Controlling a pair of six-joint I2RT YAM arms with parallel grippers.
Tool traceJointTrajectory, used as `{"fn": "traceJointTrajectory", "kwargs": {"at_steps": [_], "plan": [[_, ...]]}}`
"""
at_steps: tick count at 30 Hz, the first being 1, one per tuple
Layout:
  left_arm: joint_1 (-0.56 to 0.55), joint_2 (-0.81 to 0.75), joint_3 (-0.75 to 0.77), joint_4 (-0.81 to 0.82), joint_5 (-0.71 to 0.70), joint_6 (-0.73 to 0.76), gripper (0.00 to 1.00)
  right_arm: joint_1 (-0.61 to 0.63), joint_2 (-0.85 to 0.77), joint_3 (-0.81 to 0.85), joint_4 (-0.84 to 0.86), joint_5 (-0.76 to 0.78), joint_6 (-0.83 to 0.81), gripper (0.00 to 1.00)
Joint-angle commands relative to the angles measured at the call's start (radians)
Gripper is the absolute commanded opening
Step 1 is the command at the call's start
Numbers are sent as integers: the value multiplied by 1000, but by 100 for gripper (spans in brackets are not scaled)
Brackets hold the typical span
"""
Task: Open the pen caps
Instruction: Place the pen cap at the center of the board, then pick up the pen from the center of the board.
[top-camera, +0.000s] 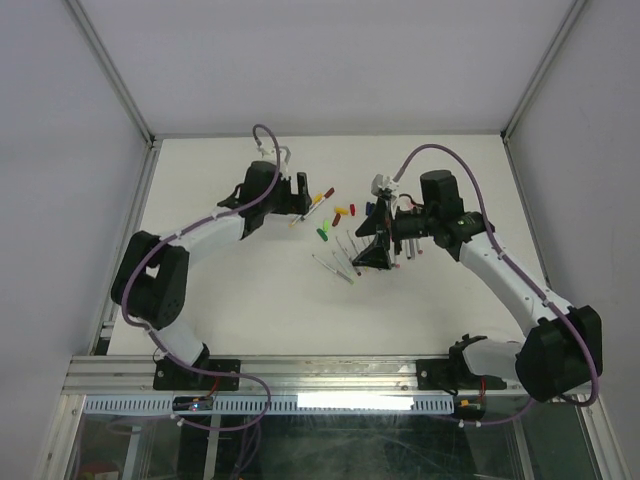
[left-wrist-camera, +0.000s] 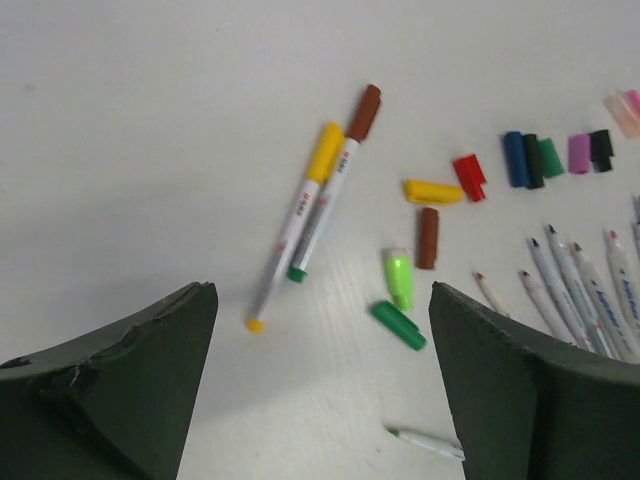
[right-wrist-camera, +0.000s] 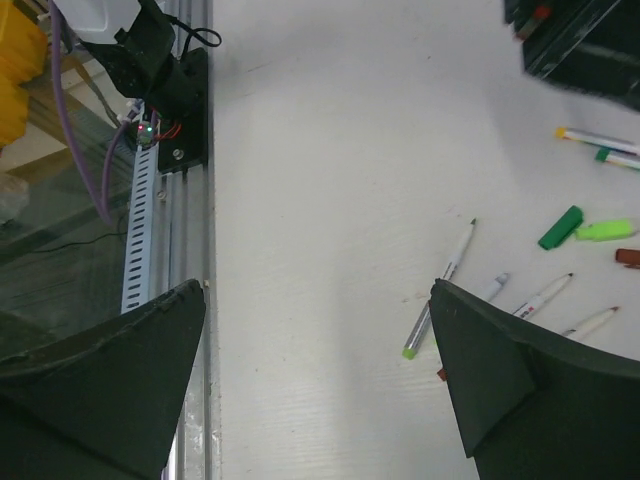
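top: overhead, whole table (top-camera: 250, 290)
left wrist: close, looking down
right wrist: close, toward near rail (right-wrist-camera: 185, 230)
wrists share: dark green cap (left-wrist-camera: 398, 325)

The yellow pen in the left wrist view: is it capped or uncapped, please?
Capped: the yellow pen wears its yellow cap on one end.

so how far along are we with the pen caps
Mostly done: loose caps lie scattered on the table, and the uncapped pens beside them show bare tips. Nothing is in hand: the left gripper and right gripper are both open and empty. Left to do: the yellow-capped pen and brown-capped pen, lying side by side, have their caps on.
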Motion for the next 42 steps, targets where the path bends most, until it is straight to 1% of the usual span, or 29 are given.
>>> {"fn": "traceJointTrajectory", "kwargs": {"at_steps": [1, 3, 7, 11, 14, 16, 20, 29, 35, 42], "plan": [[79, 112, 188, -190, 148, 226, 85, -28, 13, -11, 83, -122, -19, 96], [86, 168, 273, -260, 190, 262, 80, -43, 27, -7, 76, -112, -12, 96], [86, 298, 456, -388, 256, 335, 66, -75, 44, -5, 76, -107, 4, 95], [86, 420, 612, -495, 255, 376, 52, -96, 52, 1, 67, -108, 11, 95], [87, 488, 693, -542, 257, 385, 44, -102, 50, -3, 70, -106, 11, 95], [86, 520, 732, -558, 270, 385, 42, -104, 51, -3, 70, -105, 11, 95], [87, 549, 756, -563, 313, 380, 37, -106, 59, -2, 68, -105, 11, 94], [87, 577, 752, -563, 327, 376, 35, -107, 70, 0, 62, -106, 11, 94], [87, 591, 747, -566, 286, 375, 24, -108, 70, 1, 61, -109, 11, 94], [87, 578, 726, -573, 249, 383, 18, -109, 73, 1, 60, -111, 11, 93]]}}
